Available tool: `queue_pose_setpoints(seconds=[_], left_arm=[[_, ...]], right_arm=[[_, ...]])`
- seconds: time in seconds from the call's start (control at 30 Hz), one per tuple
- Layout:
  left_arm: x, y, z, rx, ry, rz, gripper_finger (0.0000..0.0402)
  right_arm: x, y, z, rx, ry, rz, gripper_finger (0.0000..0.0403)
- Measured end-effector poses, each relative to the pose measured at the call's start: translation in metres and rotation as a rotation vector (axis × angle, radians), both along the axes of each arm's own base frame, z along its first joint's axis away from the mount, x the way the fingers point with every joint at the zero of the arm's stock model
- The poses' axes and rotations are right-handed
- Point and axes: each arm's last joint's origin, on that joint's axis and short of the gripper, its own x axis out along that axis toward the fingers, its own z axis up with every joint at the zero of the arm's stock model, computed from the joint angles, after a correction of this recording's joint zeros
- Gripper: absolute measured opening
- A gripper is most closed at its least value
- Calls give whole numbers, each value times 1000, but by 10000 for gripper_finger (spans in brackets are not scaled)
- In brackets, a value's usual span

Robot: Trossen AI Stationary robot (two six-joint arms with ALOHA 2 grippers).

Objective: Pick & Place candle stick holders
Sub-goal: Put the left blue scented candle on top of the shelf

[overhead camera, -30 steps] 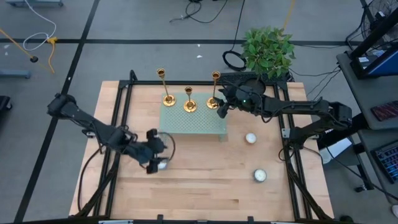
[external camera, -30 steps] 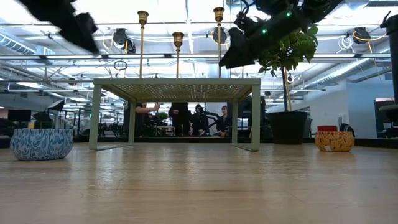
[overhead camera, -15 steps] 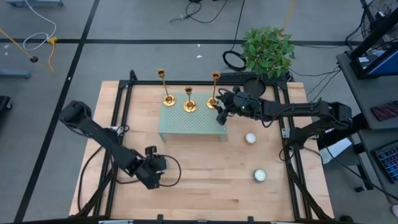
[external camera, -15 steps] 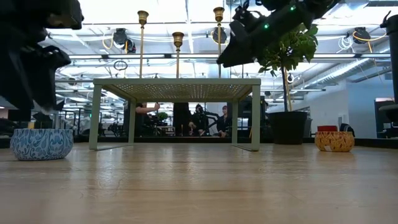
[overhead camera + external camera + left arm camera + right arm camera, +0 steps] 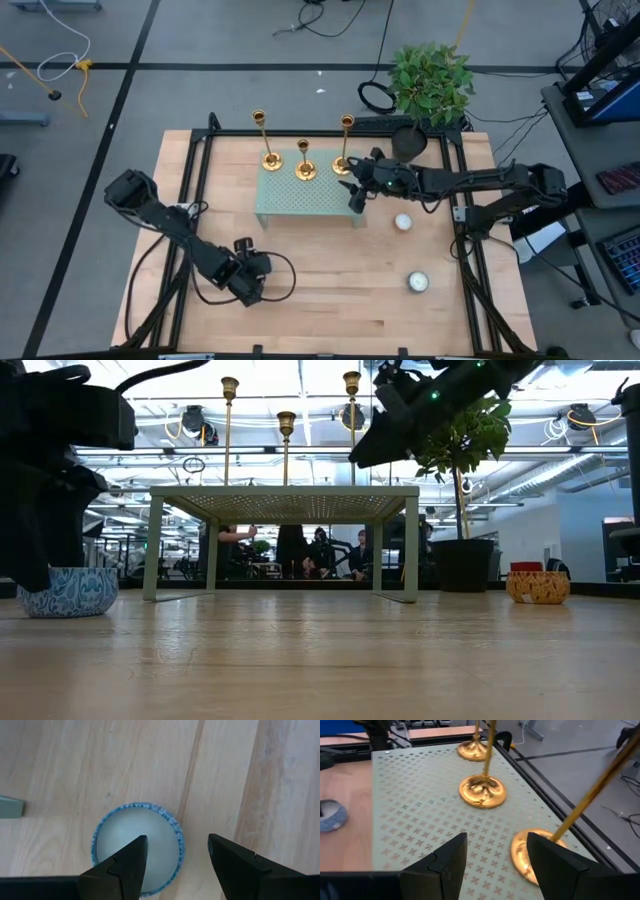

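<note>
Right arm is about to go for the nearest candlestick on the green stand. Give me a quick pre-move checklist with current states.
1. Right gripper open: ok, fingers spread apart.
2. Nearest candlestick upright on the stand: ok, base flat on the perforated top.
3. Gripper lined up on its stem: not ok, base sits off to one side of the gap.
4. Other two candlesticks standing clear: ok, spaced along the back edge.
5. Left gripper out of the way: ok, open above a blue-rimmed tin on the table.
6. Height above the stand: cannot tell.
</note>
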Motion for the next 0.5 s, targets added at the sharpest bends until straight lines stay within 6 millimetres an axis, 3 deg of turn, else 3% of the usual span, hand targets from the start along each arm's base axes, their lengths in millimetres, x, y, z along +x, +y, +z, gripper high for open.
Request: queue_pose_setpoints(seconds=[0.13, 0.5], left_arm=[[0, 0, -1, 2, 0, -6, 194], [1, 0, -1, 24, -10, -11, 60]], right_arm=[[1, 5, 0, 0, -1, 17, 201], [1, 6, 0, 0, -2, 20, 201]])
